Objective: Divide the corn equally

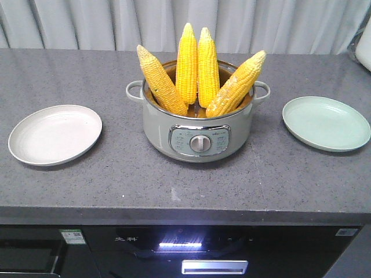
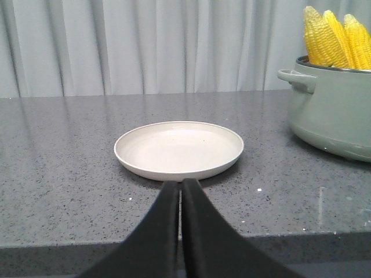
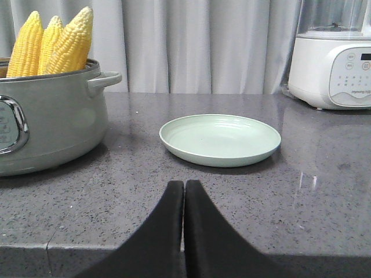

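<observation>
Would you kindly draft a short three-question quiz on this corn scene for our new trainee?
1. How many corn cobs stand in the pot?
2. True or false: the left gripper is shut.
3. What lies on the counter ahead of the right gripper? A. a blue plate; B. the pale green plate; C. a red bowl.
Key: 1. four; 2. true; 3. B.
</observation>
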You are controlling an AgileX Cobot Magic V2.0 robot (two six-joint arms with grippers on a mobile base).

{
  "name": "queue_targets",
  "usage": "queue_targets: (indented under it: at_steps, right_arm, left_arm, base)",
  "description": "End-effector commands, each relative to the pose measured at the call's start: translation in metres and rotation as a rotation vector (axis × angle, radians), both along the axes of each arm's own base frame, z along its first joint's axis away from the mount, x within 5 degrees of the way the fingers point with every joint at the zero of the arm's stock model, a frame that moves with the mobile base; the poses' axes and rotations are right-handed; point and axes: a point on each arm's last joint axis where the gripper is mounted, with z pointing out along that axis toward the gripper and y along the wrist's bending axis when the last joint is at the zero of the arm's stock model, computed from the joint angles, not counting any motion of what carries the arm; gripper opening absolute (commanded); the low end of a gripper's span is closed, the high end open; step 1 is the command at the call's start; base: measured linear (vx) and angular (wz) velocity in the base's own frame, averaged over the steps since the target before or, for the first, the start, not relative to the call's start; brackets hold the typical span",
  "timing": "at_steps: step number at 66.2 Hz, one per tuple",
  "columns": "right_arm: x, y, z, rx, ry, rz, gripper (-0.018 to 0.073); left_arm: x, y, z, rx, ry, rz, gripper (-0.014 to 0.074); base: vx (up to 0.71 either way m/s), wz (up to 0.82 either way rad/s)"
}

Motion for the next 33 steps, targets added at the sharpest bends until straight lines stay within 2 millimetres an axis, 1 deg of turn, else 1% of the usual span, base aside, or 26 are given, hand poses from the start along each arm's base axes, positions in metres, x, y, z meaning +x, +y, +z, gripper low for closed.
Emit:
queue_targets:
  at_steps: [1,33]
  right_arm:
    - [0.0006,-0.0006,0.0039,-0.013,-0.059,-0.01,-0.0011]
    - [0.0006,-0.0006,0.004,-0.013,-0.06,-0.01,-0.0011]
  left_arm:
    - [-0.0007,0.0001,0.0022,-0.017,-0.069,0.001,-0.0006]
    - [-0.0007,0.0001,0.0022,-0.017,-0.069,0.001,-0.0006]
  base:
    - [0.08,0.01]
    - [0.07,-0.01]
